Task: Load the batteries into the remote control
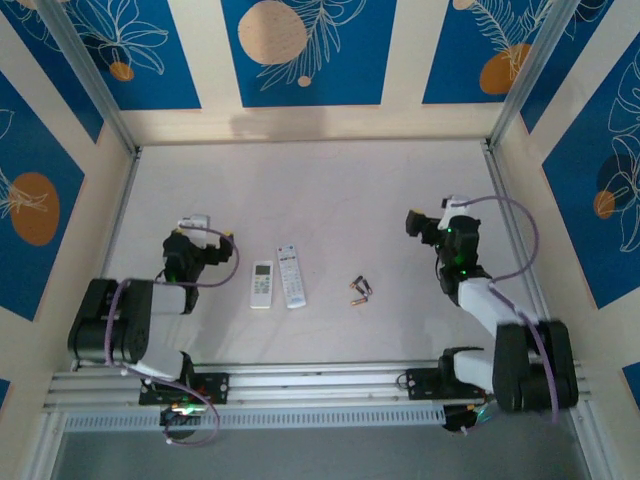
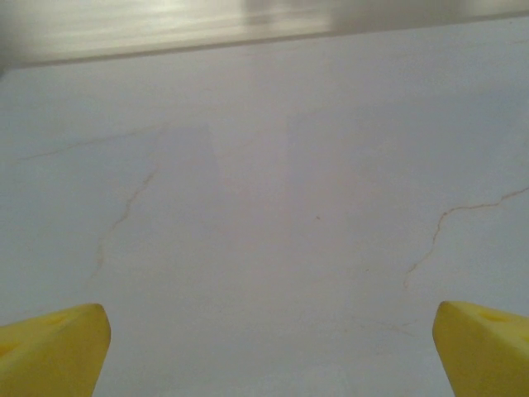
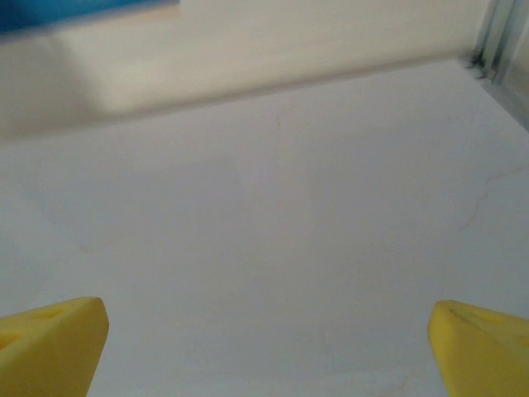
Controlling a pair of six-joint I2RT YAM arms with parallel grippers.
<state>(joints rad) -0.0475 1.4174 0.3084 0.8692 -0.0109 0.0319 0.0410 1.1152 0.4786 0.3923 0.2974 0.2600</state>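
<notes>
Two white remote controls lie side by side near the table's middle front: a shorter one (image 1: pixel 262 284) and a longer one (image 1: pixel 291 275). The batteries (image 1: pixel 360 291), tiny dark cells with orange ends, lie in a small cluster to the right of them. My left gripper (image 1: pixel 205 234) moves above the table left of the remotes, open; in the left wrist view its yellow fingertips (image 2: pixel 54 347) stand wide apart over bare table. My right gripper (image 1: pixel 428 224) sits right of and beyond the batteries, open, its yellow fingertips (image 3: pixel 479 343) also wide apart with nothing between them.
The white tabletop (image 1: pixel 330 190) is bounded by beige walls with blue panels and metal corner posts (image 1: pixel 510 90). A metal rail (image 1: pixel 320 385) with both arm bases runs along the near edge. Thin cracks mark the table surface (image 2: pixel 446 219).
</notes>
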